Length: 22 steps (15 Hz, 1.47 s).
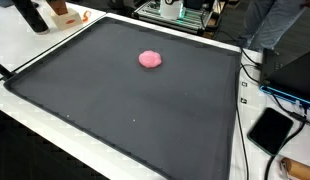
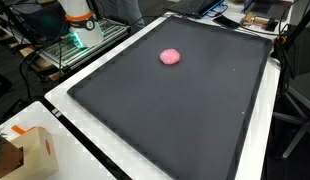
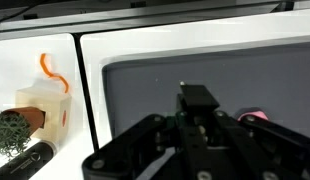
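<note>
A small pink lump (image 1: 151,59) (image 2: 170,56) lies alone on a large black mat (image 1: 145,115) (image 2: 195,115). In the wrist view my black gripper (image 3: 199,97) fills the lower middle, its fingers slightly apart, most likely with something between them. The pink lump (image 3: 257,117) peeks out just behind the gripper's right linkage, well ahead on the mat (image 3: 145,80). In an exterior view a black cylinder shows as a dark shape at the far corner, off the mat and far from the lump.
A small cardboard box with an orange loop (image 3: 45,105) (image 2: 30,150) (image 1: 63,14) stands on the white table beside the mat, with a green spiky object (image 3: 7,132) next to it. A black tablet (image 1: 271,130) and cables lie off the mat's other side.
</note>
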Each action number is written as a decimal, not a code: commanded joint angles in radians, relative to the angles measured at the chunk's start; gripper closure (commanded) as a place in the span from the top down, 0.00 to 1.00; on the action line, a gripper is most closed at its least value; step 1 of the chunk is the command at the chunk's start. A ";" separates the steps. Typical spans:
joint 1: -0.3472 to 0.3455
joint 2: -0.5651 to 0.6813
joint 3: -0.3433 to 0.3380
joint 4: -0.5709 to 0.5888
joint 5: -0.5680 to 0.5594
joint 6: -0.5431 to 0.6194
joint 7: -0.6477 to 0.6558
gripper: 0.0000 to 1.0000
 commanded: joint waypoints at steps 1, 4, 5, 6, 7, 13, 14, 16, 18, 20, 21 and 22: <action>0.011 0.000 -0.008 0.003 -0.004 -0.003 0.005 0.12; 0.011 0.001 -0.008 0.003 -0.004 -0.003 0.005 0.12; 0.011 0.001 -0.008 0.003 -0.004 -0.003 0.005 0.12; 0.011 0.001 -0.008 0.003 -0.004 -0.003 0.005 0.12; 0.011 0.001 -0.008 0.003 -0.004 -0.003 0.005 0.12; 0.011 0.001 -0.008 0.003 -0.004 -0.003 0.005 0.12; 0.011 0.001 -0.008 0.003 -0.004 -0.003 0.005 0.12; 0.011 0.001 -0.008 0.003 -0.004 -0.003 0.005 0.03; 0.021 0.019 -0.039 0.009 0.034 0.026 -0.030 0.03; 0.035 0.033 -0.069 0.003 0.082 0.080 -0.073 0.03; 0.039 0.041 -0.079 -0.001 0.102 0.106 -0.093 0.03; 0.042 0.054 -0.088 -0.010 0.122 0.150 -0.110 0.03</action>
